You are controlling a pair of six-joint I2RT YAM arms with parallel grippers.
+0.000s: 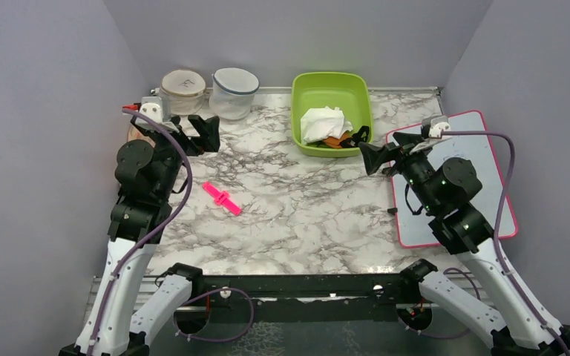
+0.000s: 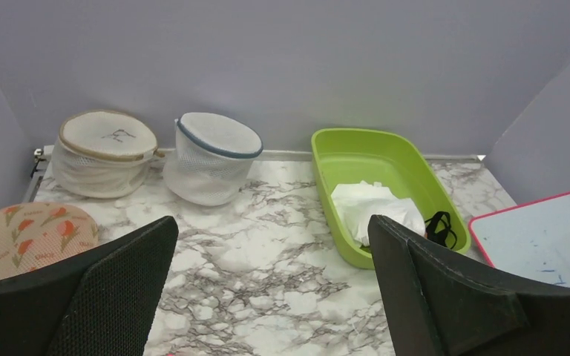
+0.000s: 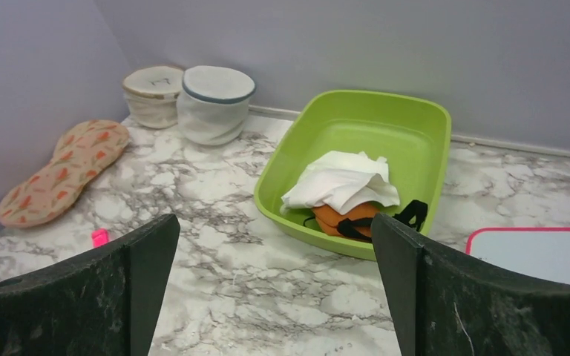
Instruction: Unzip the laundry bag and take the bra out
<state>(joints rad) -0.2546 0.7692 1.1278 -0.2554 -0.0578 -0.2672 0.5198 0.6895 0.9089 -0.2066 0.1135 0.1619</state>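
Laundry bag: the laundry bag [image 3: 63, 170] lies flat on the marble table [image 1: 304, 208] at the far left, close along the left wall; no opening shows in it, and the zip pull is too small to find
Long axis: runs near to far along the left wall, with the far lobe tilted a little right toward the two round mesh tubs [image 3: 193, 96]
Bra: not in view, and judged to be inside the closed case
Left gripper: the left gripper [image 1: 197, 133] has its jaws spread wide with nothing between them; it is raised over the far left of the table and aims at the far wall
Right gripper: the right gripper [image 1: 386, 152] also has its jaws spread wide and empty; it sits at the far right by the pink-edged board [image 1: 482, 148] and faces the green bin [image 1: 332, 83]
Key relation: the bag lies left of and below the left jaws; in the left wrist view only one lobe shows, low left past the left finger, so the jaws aim past it toward the tubs
Nearer arm: left, clearly; the right is well apart, across the table
Next move calls for: turning the left wrist leftward and down to find the zip edging, probably at one end of the long axis
Risk: pinching mesh instead of the pull, and the wall crowding the approach
Also present: a pink clip [image 1: 223, 198] near the middle, clear of the bag
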